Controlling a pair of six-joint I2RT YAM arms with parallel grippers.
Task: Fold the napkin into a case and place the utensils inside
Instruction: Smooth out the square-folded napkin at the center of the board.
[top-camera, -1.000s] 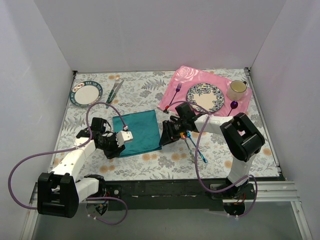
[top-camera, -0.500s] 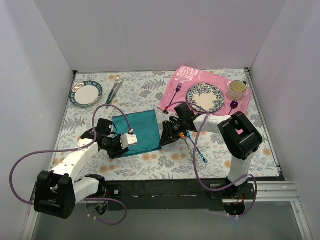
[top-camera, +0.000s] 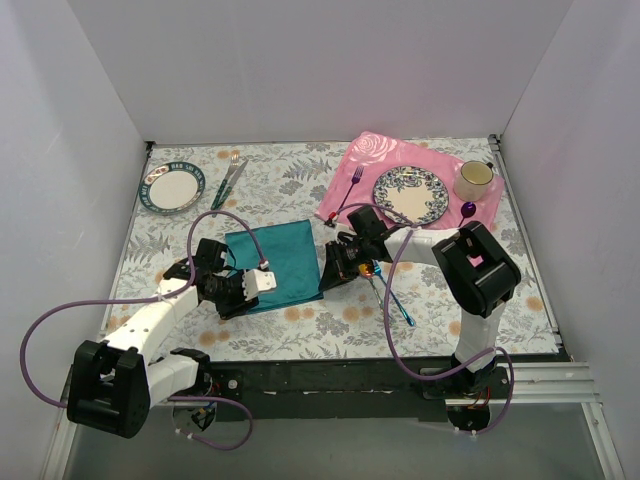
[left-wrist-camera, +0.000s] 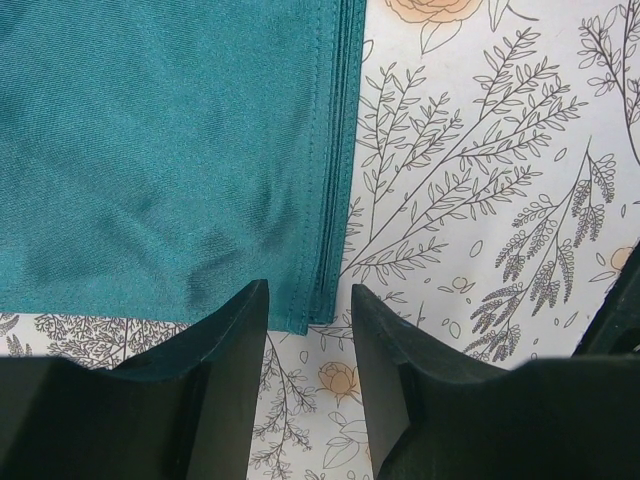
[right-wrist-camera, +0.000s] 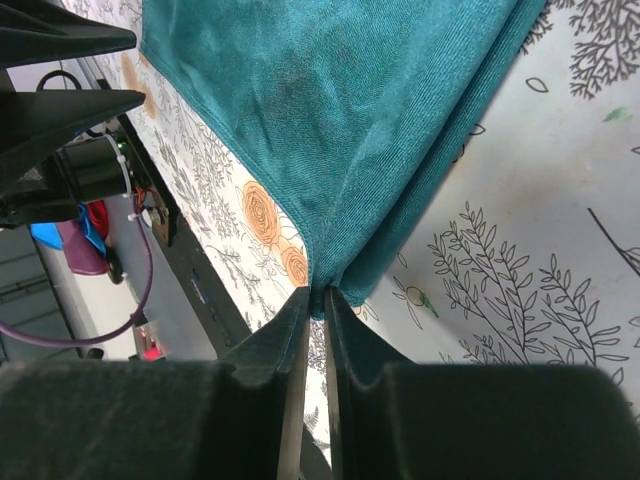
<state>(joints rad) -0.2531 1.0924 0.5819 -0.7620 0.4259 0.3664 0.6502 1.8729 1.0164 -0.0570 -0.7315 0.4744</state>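
A napkin (top-camera: 278, 262) lies mid-table (top-camera: 300, 330), with two utensils (top-camera: 395, 300) just to its right. At the far right corner, a placemat (top-camera: 365, 155) carries a plate (top-camera: 410, 195), with a cup (top-camera: 474, 180) to its right, a fork (top-camera: 350, 188) to its left and a spoon (top-camera: 466, 212) before the cup. A small plate (top-camera: 172, 187) sits at the far left corner, with a fork and knife (top-camera: 229, 180) just to its right.

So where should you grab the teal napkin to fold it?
By a corner, sliding in low from the side. The napkin lies flat, so only its thin edges and corners can be pinched. The right pincer nips one corner; the left pincer straddles the layered edge, jaws apart.
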